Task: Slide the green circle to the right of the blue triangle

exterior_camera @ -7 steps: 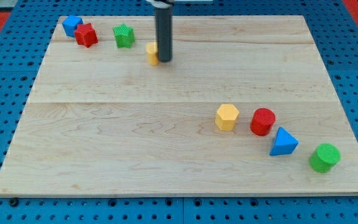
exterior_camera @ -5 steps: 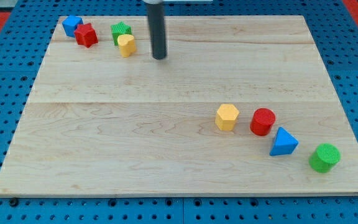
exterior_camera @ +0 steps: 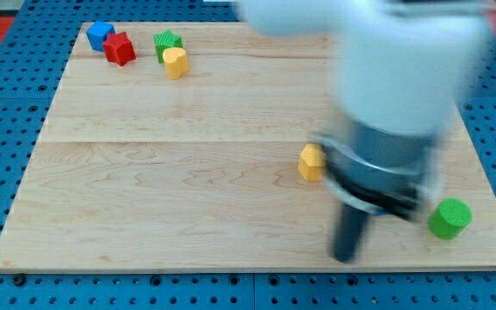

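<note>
- The small green plastic cylinder, the task's green circle (exterior_camera: 449, 218), is seen standing upright near the lower right corner of the pale wooden worktop (exterior_camera: 170, 198), clear of any other block
- Only a sliver of the blue triangle can be seen; the rest is hidden behind the blurred grey-and-white arm body (exterior_camera: 386, 112), which fills the view's right
- No gripper is fitted, so nothing can be clamped or released; my tip (exterior_camera: 344, 257), the end of the dark rod, is placed near the view's bottom edge, left of the green circle and apart from it
- The green circle is judged light, rigid and low, so it is likely to slide readily on the smooth wood without tipping
- Being round, it is likely to roll off a glancing touch, so contact is best made low on its side wall, on a line through its centre
- A yellow hexagonal block (exterior_camera: 312, 162) is partly covered by the arm at mid-board
- A blue block (exterior_camera: 100, 34), a red block (exterior_camera: 120, 48), a green block (exterior_camera: 167, 42) and a yellow block (exterior_camera: 175, 62) are grouped at the view's top left, well apart from the work
</note>
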Controlling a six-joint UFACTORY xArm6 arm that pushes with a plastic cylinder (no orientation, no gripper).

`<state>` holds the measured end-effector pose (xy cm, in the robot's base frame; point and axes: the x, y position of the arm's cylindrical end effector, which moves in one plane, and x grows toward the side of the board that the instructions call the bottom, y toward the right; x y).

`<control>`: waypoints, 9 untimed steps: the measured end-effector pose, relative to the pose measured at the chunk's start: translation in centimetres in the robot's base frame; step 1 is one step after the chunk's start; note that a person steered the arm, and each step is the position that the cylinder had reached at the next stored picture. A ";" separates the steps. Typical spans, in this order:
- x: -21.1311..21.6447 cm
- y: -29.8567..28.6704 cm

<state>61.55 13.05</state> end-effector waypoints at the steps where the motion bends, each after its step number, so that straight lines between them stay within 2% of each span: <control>1: 0.1 8.7; 2: -0.4 13.8; 3: -2.5 12.6; 4: -7.7 6.6; 5: -11.9 -4.0; 6: -12.7 -1.5; 7: -14.0 -8.2; 8: -15.6 -9.7; 9: -13.1 -0.2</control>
